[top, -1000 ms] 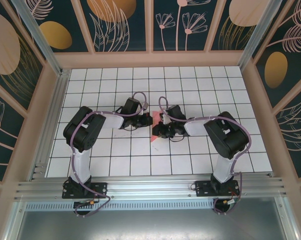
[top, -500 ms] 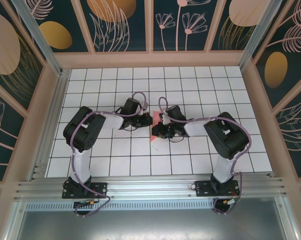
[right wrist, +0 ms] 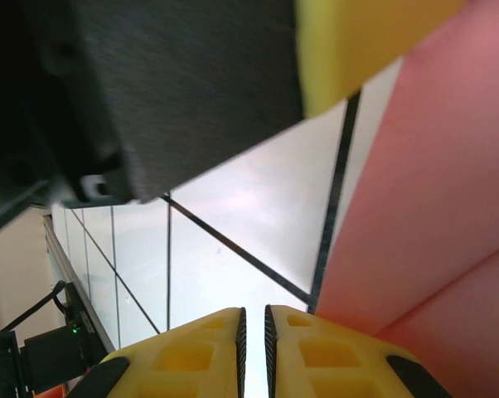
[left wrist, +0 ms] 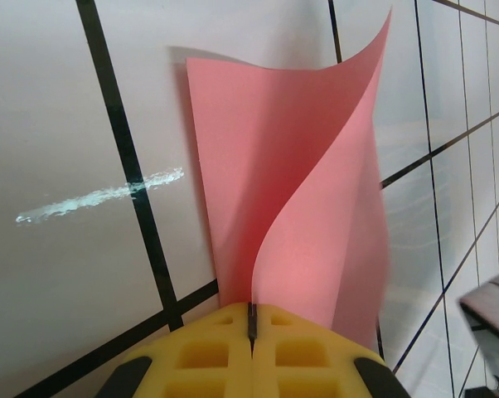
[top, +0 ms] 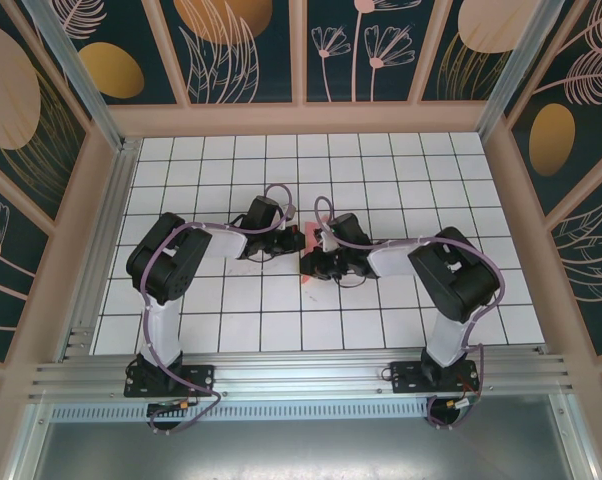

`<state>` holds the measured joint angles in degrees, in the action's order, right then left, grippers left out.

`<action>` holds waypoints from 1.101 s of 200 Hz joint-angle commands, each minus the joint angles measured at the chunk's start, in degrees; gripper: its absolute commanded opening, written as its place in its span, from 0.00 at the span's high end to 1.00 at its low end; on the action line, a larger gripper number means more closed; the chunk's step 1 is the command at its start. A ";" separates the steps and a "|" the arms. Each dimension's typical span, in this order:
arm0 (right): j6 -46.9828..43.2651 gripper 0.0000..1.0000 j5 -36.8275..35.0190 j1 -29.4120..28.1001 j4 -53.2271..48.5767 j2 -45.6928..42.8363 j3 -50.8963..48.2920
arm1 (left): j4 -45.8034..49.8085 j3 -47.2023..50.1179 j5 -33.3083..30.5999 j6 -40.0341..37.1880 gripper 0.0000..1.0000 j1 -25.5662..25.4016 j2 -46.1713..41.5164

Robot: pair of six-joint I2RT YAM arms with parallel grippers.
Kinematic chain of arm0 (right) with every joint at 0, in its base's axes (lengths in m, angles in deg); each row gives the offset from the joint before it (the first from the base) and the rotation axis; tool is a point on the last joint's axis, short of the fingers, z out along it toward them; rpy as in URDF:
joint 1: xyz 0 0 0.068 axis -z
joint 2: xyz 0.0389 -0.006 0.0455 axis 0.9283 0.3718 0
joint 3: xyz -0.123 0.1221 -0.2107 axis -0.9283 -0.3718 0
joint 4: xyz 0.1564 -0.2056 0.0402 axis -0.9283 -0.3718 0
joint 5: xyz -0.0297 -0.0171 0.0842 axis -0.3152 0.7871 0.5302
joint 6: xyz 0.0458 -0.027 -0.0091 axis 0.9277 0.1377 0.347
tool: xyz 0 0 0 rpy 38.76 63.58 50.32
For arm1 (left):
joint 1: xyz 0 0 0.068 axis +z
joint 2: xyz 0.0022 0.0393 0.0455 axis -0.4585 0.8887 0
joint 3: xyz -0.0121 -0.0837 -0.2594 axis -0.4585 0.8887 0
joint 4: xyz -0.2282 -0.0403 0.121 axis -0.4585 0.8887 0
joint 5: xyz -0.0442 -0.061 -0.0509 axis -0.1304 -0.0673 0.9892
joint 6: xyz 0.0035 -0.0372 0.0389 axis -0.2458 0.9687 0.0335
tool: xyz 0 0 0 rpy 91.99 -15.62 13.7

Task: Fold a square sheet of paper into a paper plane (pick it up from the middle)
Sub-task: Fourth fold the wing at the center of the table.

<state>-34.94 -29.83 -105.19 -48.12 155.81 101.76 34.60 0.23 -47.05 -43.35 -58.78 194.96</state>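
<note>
The square sheet of paper (left wrist: 291, 182) is pink-red and partly folded. One flap lies on the table and another curls up off it. My left gripper (left wrist: 252, 308) is shut on the paper's near edge, with the sheet pinched in the seam between the yellow fingers. From above, the paper (top: 307, 239) peeks out between both grippers at the table's middle. My right gripper (right wrist: 253, 313) sits over the paper's front part; its jaws are almost together with a thin slit and nothing between them. The left gripper's yellow finger (right wrist: 365, 41) is beside it.
The white gridded table (top: 381, 180) is walled by a tan frame (top: 301, 118) with decorated panels. A whitish scuff (left wrist: 100, 196) marks the table in front of the paper. Both arms (top: 171, 260) meet at the centre, close together.
The right gripper has edged left toward the left gripper, covering more of the pink paper from above. The left arm has stayed still.
</note>
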 commanded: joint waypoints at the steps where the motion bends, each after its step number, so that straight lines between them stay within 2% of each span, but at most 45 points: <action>1: -0.11 0.82 -0.36 -0.69 0.57 1.87 1.06 | 2.65 1.99 -6.20 -0.53 1.00 0.21 4.78; 95: 1.77 0.81 -2.30 -1.12 0.03 3.49 2.30 | 3.03 1.86 -6.19 -0.59 1.00 0.26 5.44; 153: -2.46 0.81 -5.11 -5.00 -10.77 3.44 3.82 | 4.07 1.46 -8.18 -0.15 1.00 0.26 5.59; 199: -1.43 0.81 -2.00 -6.18 -10.49 -4.24 1.06 | 4.36 1.35 -8.53 -0.44 1.00 0.26 5.46; 220: -0.05 0.81 -5.65 -4.04 -9.10 -9.91 1.98 | 4.52 1.28 -8.41 -0.71 1.00 0.22 5.35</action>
<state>-36.04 -34.03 -110.72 -56.79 153.16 103.33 34.51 0.25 -47.25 -43.30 -58.78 195.04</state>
